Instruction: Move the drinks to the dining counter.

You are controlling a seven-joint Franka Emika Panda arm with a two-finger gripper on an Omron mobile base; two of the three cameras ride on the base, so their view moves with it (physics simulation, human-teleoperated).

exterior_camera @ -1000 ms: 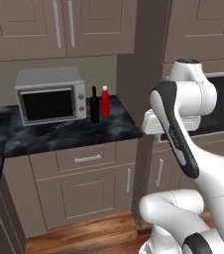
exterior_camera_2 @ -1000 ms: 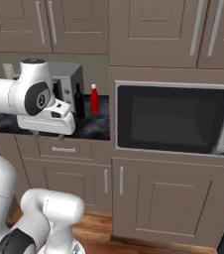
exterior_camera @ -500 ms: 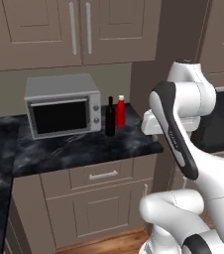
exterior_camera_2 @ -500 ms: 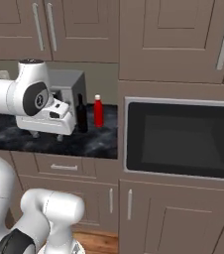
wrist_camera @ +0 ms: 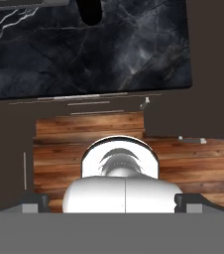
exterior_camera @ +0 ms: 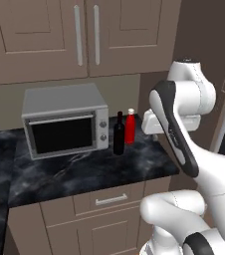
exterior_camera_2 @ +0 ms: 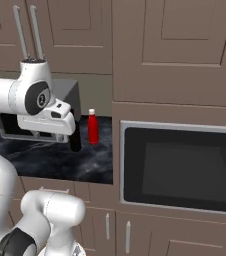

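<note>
Left base view, pincer: we see the arm folded high, its hand (exterior_camera: 171, 122) above the floor in front of the black marble counter (exterior_camera: 84, 169), pointing down; the fingers are hidden behind the arm here.
Left base view, drinks: a tall dark wine bottle (exterior_camera: 119, 134) and a slim red bottle (exterior_camera: 130, 126) stand upright on the counter, just left of the hand and below its level, the red one behind and right of the dark one, very close together.
Left base view, neighbours: a grey toaster oven (exterior_camera: 64, 125) sits further left of the hand, just beside the wine bottle.
Right base view, pincer: the hand (exterior_camera_2: 47, 122) hangs short of the counter; we cannot make out the fingertips.
Right base view, drinks: the red bottle (exterior_camera_2: 93, 127) stands just right of the hand; the wine bottle (exterior_camera_2: 75, 140) is partly hidden behind the hand.
Right base view, neighbours: a built-in black oven (exterior_camera_2: 180, 170) lies well to the right.
Hand view, pincer: the jaws stand wide apart, with nothing between the tips.
Hand view, drinks: the wine bottle's dark base (wrist_camera: 90, 11) shows at the top edge on the marble; wooden floor (wrist_camera: 193, 163) lies below.
</note>
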